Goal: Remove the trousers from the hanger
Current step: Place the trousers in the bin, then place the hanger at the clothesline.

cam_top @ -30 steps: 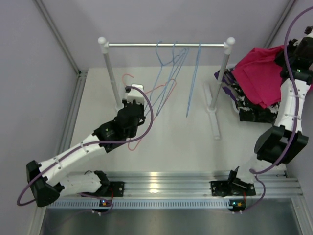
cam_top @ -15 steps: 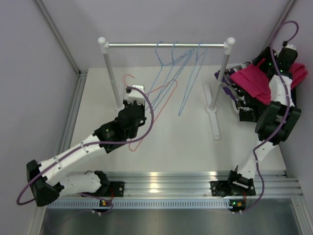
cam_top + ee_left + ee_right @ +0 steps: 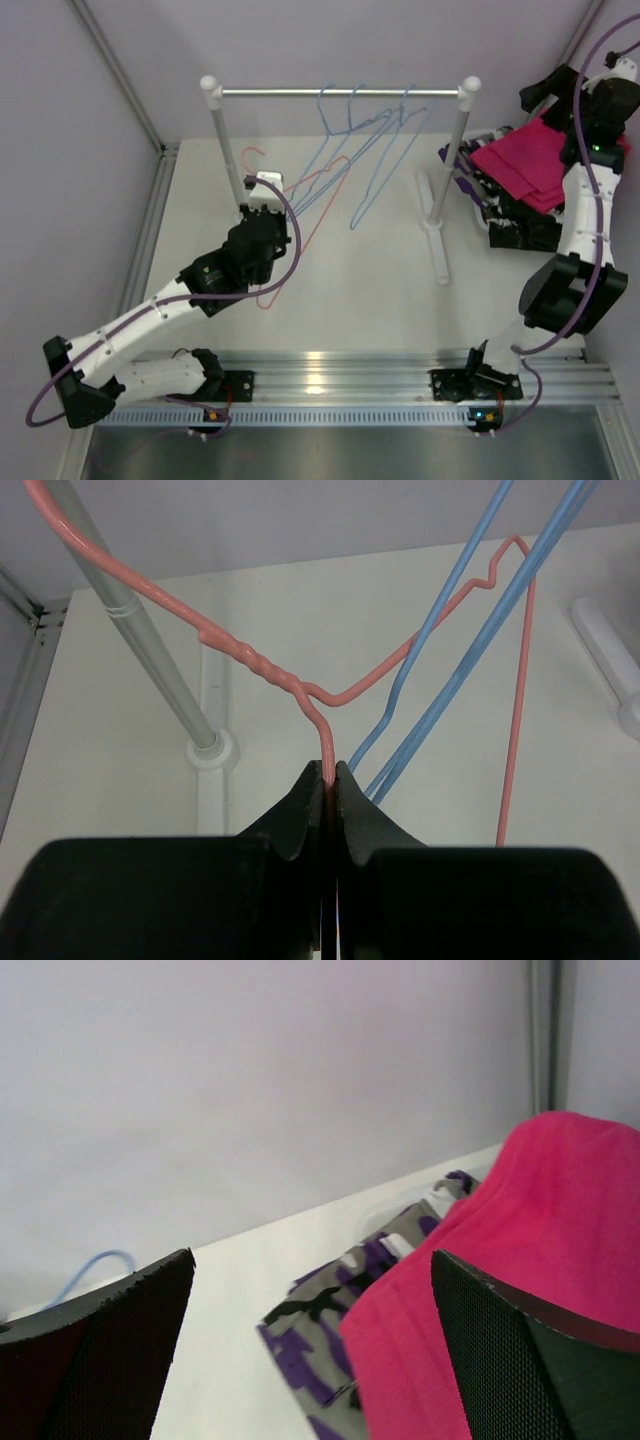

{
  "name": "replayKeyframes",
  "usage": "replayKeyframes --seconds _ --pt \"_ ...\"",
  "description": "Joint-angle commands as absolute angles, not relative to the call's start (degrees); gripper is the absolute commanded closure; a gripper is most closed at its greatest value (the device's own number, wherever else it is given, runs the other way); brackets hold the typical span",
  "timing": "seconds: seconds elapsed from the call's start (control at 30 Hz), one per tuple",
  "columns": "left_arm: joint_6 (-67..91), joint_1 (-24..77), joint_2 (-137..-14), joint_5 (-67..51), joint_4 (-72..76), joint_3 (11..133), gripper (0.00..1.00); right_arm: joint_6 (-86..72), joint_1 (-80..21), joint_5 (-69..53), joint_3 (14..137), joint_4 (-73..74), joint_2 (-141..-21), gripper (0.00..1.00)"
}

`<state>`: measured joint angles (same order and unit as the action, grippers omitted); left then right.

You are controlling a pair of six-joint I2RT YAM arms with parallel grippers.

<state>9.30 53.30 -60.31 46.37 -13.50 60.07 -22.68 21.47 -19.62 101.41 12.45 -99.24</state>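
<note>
Three pairs of trousers lay heaped at the far right of the table (image 3: pixel 380 290), just beyond the right post of the rack and off any hanger. The pink pair (image 3: pixel 560 1260) sat on top, the purple camo pair (image 3: pixel 320 1330) stuck out from under its left edge, and the black pair (image 3: pixel 520 232) showed beneath on the near side. The right gripper (image 3: pixel 310 1255) hung above that heap with its jaws spread wide and nothing between them; the pink cloth lay under the right finger and the camo cloth below the gap, though whether either finger touched the cloth could not be told. Across the table, the left gripper (image 3: pixel 330 770) was pinched tight on the pink hanger (image 3: pixel 252 660), clamping the wire just below its twisted neck. That hanger was bare and held off the rail (image 3: pixel 340 92), its hook reaching towards the left post (image 3: pixel 150 650). Several blue hangers (image 3: pixel 450 685), also bare, hung from the middle of the rail and slanted down towards the left arm, crossing in front of the pink wire in the left wrist view.
</note>
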Motion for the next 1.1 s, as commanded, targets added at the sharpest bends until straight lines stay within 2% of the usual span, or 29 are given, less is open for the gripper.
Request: replayKeyframes --seconds 0.0,0.2,0.4,0.8,1.07 --pt "9.8 53.4 -58.1 47.8 -13.6 62.5 1.0 -24.7 19.0 -23.0 97.7 9.9 -91.3 0.0" --pt "9.9 53.4 -58.3 48.6 -22.7 65.6 1.0 -25.2 17.8 -22.2 87.7 7.6 -81.9 0.01" --pt "10.7 53.4 -59.3 45.8 -28.6 63.8 1.0 -24.6 17.8 -22.3 86.9 7.9 -78.2 0.01" --pt "13.5 53.4 -67.1 54.8 -37.8 64.2 1.0 -23.6 17.8 -22.6 82.9 6.1 -75.5 0.01" --pt "12.1 53.5 -67.8 62.4 -39.6 65.6 1.0 -23.4 17.8 -23.1 81.2 5.0 -75.1 0.01"
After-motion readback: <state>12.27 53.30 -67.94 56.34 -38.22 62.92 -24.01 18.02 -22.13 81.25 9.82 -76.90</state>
